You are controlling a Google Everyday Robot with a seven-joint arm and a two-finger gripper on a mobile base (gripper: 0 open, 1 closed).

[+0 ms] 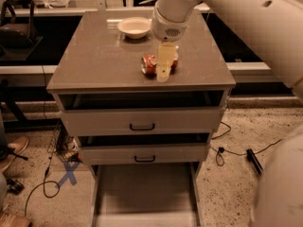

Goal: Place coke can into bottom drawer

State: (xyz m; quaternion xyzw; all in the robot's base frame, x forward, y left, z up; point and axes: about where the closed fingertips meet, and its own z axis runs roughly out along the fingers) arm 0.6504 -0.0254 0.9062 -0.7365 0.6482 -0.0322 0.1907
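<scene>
Lab-like workroom: speckled floor, loose cables [46,178] and blue tape cross [69,172] at 8 o'clock; gripper [163,72] over the cabinet top [94,60] at 12 o'clock.

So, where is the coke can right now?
In the camera view the coke can lies on the cabinet top, centre front, nearer than the white bowl; the pincer hangs over its middle.

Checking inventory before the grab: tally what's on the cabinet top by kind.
Cans: 1, the red can, partly hidden behind the hand.
Bowls: 1, the white bowl.
Total: 2.
</scene>
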